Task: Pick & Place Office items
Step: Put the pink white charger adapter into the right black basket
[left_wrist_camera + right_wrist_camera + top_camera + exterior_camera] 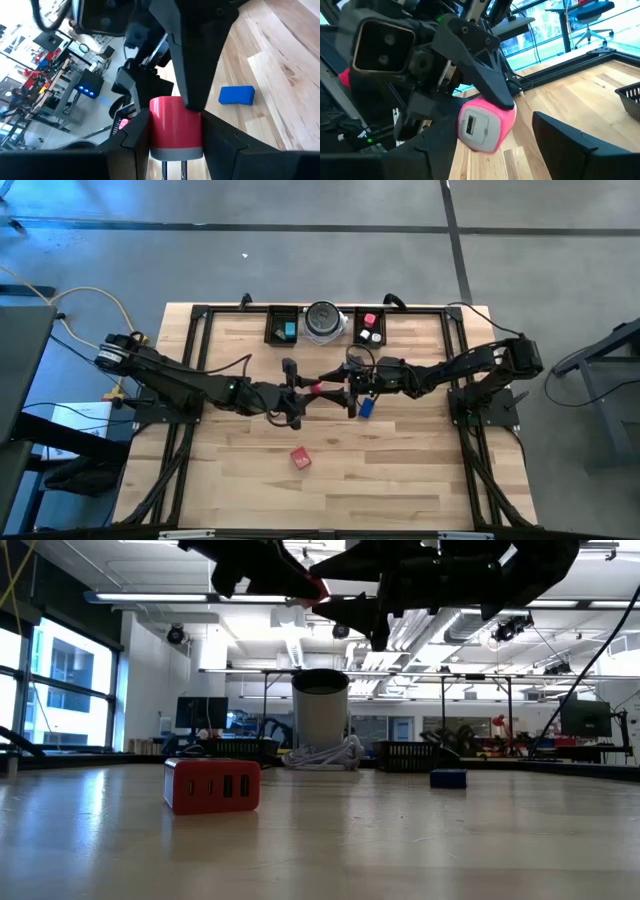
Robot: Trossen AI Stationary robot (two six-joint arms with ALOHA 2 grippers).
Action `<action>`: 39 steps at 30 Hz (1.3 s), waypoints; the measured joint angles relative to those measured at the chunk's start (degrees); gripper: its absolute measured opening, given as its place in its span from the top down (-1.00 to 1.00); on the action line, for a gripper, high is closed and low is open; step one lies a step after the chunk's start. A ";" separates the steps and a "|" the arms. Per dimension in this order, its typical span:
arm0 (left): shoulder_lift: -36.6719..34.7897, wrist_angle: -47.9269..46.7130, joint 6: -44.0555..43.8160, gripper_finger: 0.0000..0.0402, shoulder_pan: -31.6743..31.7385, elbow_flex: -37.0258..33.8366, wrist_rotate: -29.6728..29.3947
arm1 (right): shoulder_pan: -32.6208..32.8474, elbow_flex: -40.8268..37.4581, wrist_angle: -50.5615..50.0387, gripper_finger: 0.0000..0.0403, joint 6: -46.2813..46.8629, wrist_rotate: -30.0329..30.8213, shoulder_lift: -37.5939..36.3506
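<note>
My left gripper [300, 392] clamps the red plug [175, 122] mid-air so my right gripper [352, 388], jaws apart, can take it.

— Floor condition?
— Grey concrete floor [300, 250], smooth, crossed by dark seam lines.

— Work surface?
— Light wooden plank table [400, 470], edged by a black metal frame [200, 315].

— Windows and light?
— A tall window [60, 690] on one side lets in daylight. Long ceiling light strips [160, 598] run overhead among exposed ducts and pipes.

— Furniture beyond?
— Desks with dark monitors [200, 712], black crates [410, 754], and a white column [160, 690]. A blue office chair [592, 15] stands by more glazing.
</note>
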 joint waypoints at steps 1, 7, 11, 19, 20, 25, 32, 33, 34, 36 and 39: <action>0.76 -0.08 0.50 0.35 0.00 0.56 0.01 | 0.00 -0.02 -0.06 -0.20 -0.01 -0.07 0.00; 5.64 -0.06 1.93 0.35 0.00 3.55 -0.05 | 0.00 0.00 0.63 -0.20 -0.11 0.02 0.09; 6.57 0.04 3.15 0.35 0.00 4.64 -0.50 | 0.04 0.00 -1.11 -0.20 -0.11 -0.38 0.09; 6.38 -0.49 3.87 0.35 0.00 6.08 -1.54 | 0.15 0.00 -1.11 -0.20 -0.22 -1.61 0.13; 6.38 -0.73 3.81 0.35 0.00 6.10 -1.53 | 0.15 0.00 -1.16 -0.20 -0.27 -1.57 0.13; 6.38 -1.46 3.37 0.35 -0.11 6.14 -1.48 | 0.15 0.00 -1.35 -0.20 -0.35 -1.39 0.13; 6.38 -1.75 2.75 0.35 -0.50 6.14 -1.59 | 0.20 0.00 -1.06 0.11 -0.37 -1.64 0.13; 6.38 -1.83 2.57 0.35 -0.50 6.14 -1.68 | 0.20 0.00 -1.01 0.17 -0.36 -1.46 0.13; 6.38 -1.91 2.46 0.35 -0.49 6.16 -1.69 | 0.19 0.00 -0.98 0.24 -0.30 -1.28 0.13; 6.38 -2.11 2.36 0.36 -0.48 6.21 -1.69 | 0.15 0.00 -0.98 0.34 -0.13 -1.24 0.15; 6.38 -2.15 2.45 0.36 -0.57 6.21 -1.65 | 0.15 0.00 -0.98 0.36 -0.11 -1.24 0.15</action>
